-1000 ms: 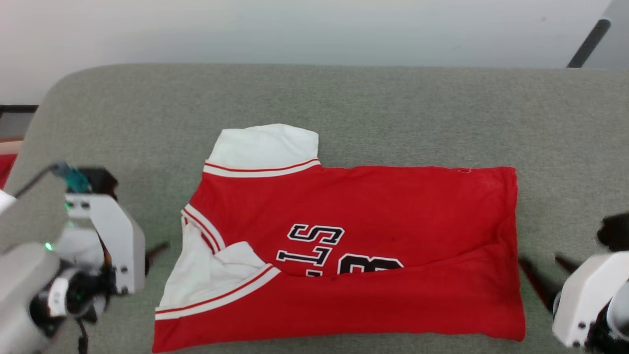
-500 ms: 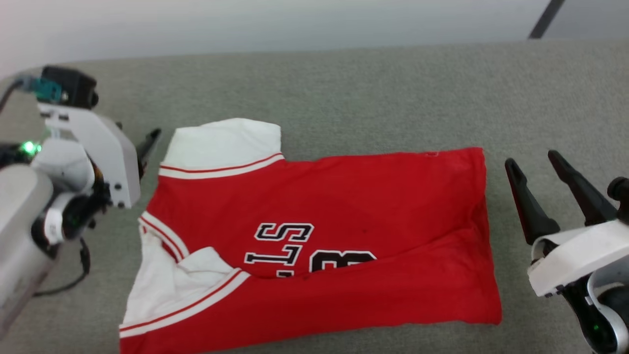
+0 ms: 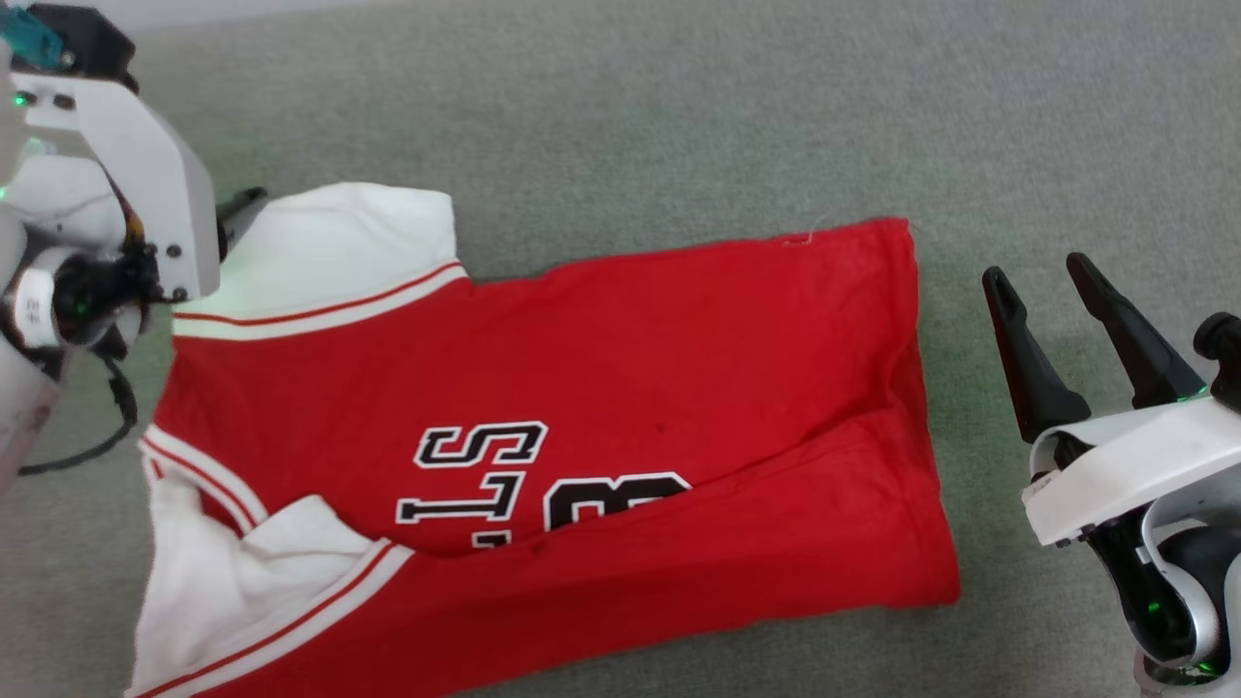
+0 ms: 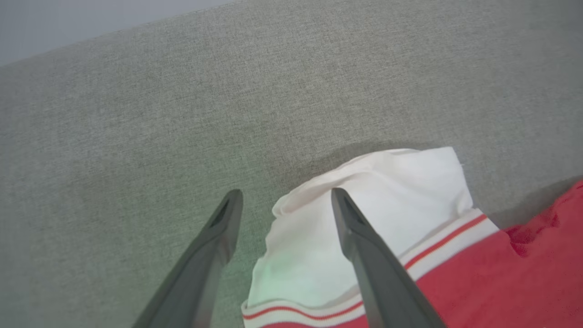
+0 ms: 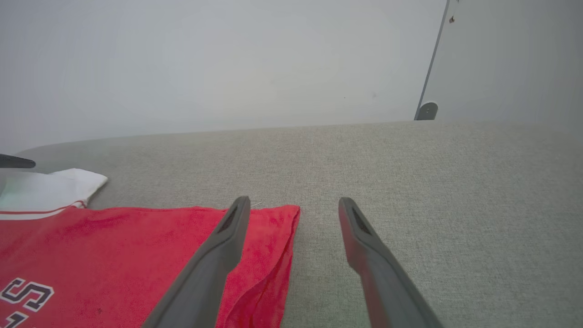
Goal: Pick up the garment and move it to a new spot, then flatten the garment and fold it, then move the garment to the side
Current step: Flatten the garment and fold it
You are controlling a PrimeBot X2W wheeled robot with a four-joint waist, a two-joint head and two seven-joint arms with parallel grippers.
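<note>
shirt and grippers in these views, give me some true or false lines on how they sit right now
1. The shirt lies on the grey fabric surface. True.
2. The right gripper is shut on the shirt's hem. False: it is open and empty, beside the hem.
3. The left gripper is open at the far white sleeve. True.
4. The chest lettering shows in full. False: a folded-up red flap covers part of it.
5. Both sleeves are red. False: they are white with red-striped trim.
</note>
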